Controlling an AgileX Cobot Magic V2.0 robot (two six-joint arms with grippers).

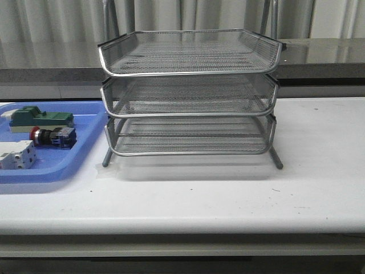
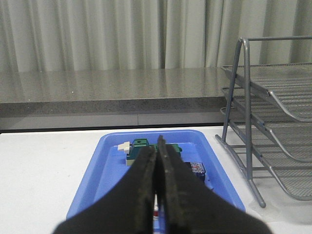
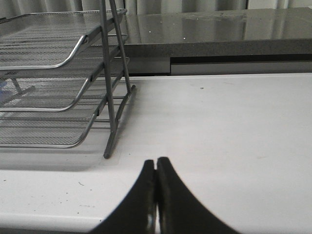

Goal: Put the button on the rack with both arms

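Note:
The button (image 1: 52,136), with its red head, black collar and blue-black body, lies on its side in the blue tray (image 1: 85,145) at the left. In the left wrist view only its blue end (image 2: 197,168) shows past my fingers. The three-tier silver wire rack (image 1: 191,94) stands mid-table; it also shows in the left wrist view (image 2: 273,117) and the right wrist view (image 3: 58,78). My left gripper (image 2: 158,146) is shut and empty, above the near end of the tray. My right gripper (image 3: 156,163) is shut and empty over bare table to the right of the rack. Neither arm shows in the front view.
The tray also holds a green block part (image 1: 43,119) and a white terminal block (image 1: 17,155). A dark stone ledge (image 1: 319,54) and curtains run behind the white table (image 1: 228,197). The table's front edge is near.

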